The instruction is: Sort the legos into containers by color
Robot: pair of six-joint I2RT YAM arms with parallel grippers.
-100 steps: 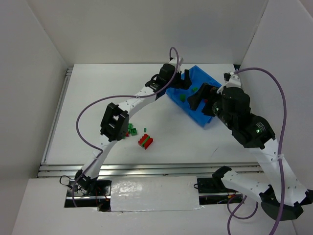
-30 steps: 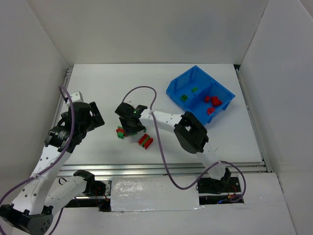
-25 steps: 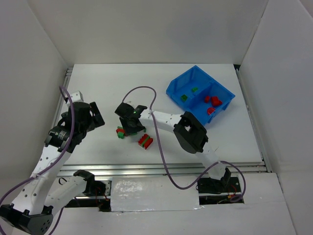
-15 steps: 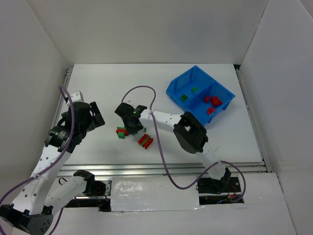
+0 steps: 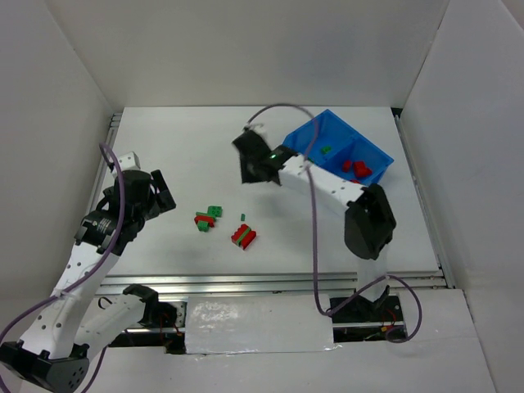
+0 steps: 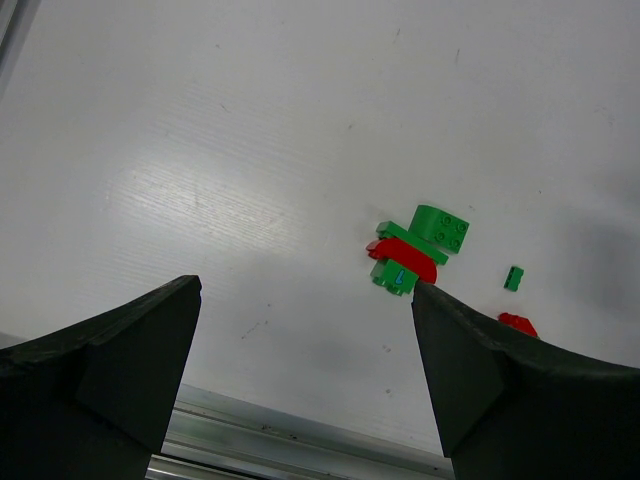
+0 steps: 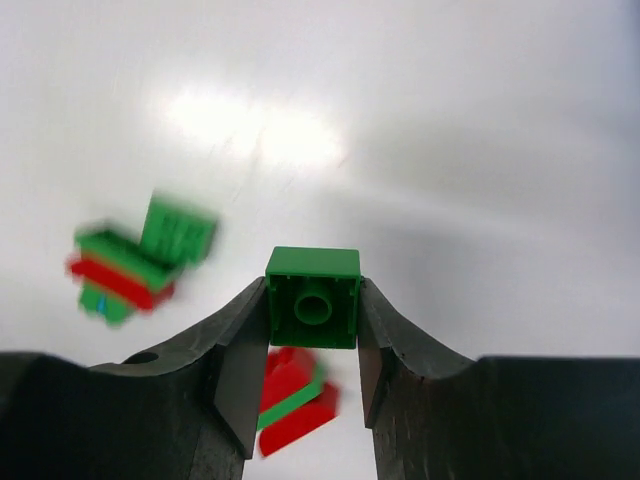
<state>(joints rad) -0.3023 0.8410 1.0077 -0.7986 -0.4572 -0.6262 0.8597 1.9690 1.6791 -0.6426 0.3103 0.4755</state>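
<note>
My right gripper [image 7: 313,300] is shut on a small green lego [image 7: 313,283], held off the table. From above, the right gripper [image 5: 249,166] hangs between the loose legos and the blue bin [image 5: 368,144]. On the table lie a green-and-red cluster [image 5: 206,219], a tiny green piece [image 5: 242,217] and a red-on-green stack [image 5: 243,237]. The bin's left compartment holds green legos [image 5: 325,150] and its right one holds red legos [image 5: 357,169]. My left gripper [image 6: 305,300] stands open above bare table, left of the cluster [image 6: 412,253].
White walls close in the table on three sides. An aluminium rail [image 5: 246,282] runs along the near edge. The right arm's cable [image 5: 282,108] loops over the bin's near-left corner, and the arm covers part of the bin.
The right gripper closed on a green lego at the pile, lifted it and swung up and right toward the bin. The left arm has moved to the left side of the table.
</note>
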